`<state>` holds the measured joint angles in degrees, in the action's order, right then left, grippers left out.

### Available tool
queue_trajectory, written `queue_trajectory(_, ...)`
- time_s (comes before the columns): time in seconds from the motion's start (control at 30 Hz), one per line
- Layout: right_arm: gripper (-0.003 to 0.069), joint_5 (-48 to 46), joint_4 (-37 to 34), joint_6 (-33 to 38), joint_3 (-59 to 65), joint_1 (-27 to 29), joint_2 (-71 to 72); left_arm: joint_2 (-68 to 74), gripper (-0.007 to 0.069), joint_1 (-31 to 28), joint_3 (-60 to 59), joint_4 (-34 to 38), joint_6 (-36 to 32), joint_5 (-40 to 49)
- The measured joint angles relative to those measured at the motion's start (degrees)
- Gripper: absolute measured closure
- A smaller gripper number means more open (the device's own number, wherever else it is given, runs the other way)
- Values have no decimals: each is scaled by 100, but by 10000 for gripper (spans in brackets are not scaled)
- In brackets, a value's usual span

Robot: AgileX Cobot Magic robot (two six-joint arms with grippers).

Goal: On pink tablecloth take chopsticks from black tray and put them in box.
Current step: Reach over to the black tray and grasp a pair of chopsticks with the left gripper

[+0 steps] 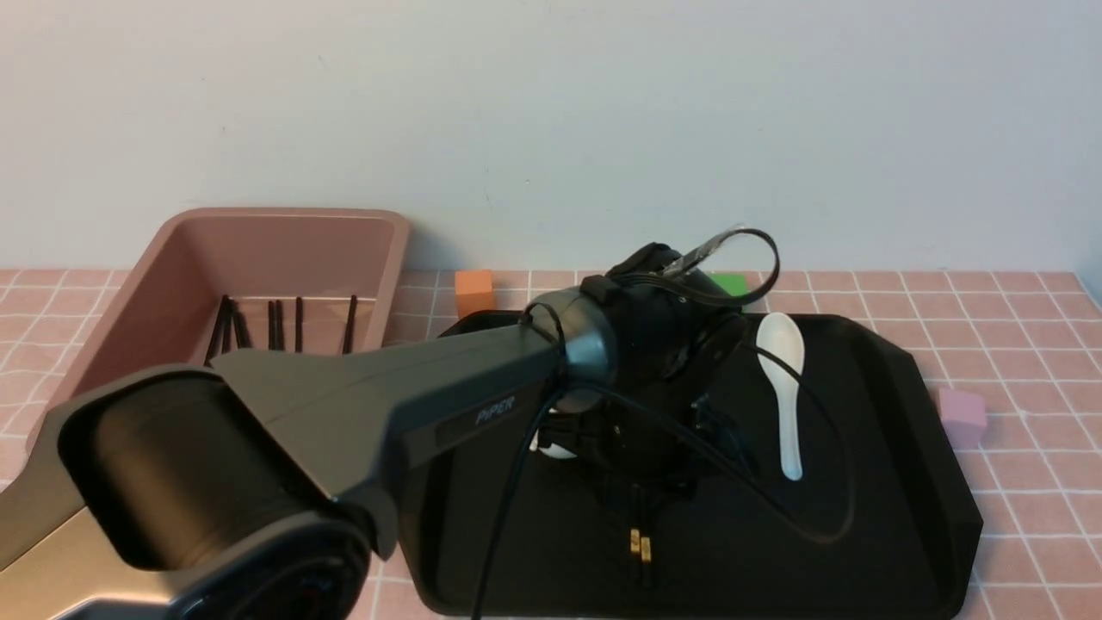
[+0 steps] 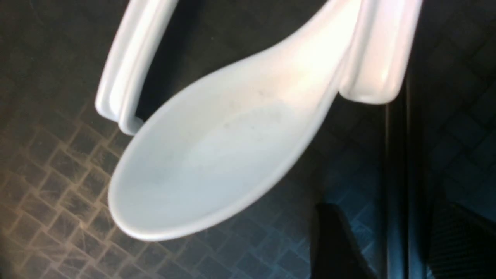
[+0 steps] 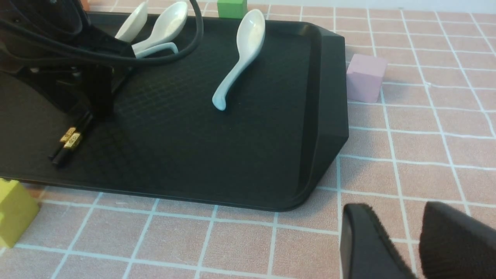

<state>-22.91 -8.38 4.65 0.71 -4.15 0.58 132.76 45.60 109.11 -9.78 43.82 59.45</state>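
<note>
Tablecloth (image 3: 387, 174) in pink lies nearest, right gripper (image 3: 416, 244) open and empty above it. Left arm (image 1: 387, 396) stretches over the black tray (image 3: 271, 174), left gripper (image 1: 637, 491) pointing down, jaws apart astride two gold-banded black chopsticks (image 3: 68, 141). Box (image 1: 258, 250) behind holds more.

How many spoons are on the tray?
4: one spoon alone toward the tray's right, three others together under the left arm, which may hide more.
</note>
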Motion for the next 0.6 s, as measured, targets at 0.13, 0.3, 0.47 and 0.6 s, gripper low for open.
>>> queue_trajectory(0.13, 420, 0, 0, 0, 0, 0, 0, 6, 274, 0, 5, 74, 0, 10)
queue_trajectory(0.3, 420, 0, 0, 0, 0, 0, 0, 6, 295, -7, 11, 147, 0, 12)
queue_trajectory(0.47, 420, 0, 0, 0, 0, 0, 0, 11, 403, -7, 17, 248, -4, 69)
queue_trajectory(0.6, 420, 0, 0, 6, 0, 0, 0, 11, 512, -1, 17, 265, -14, 228)
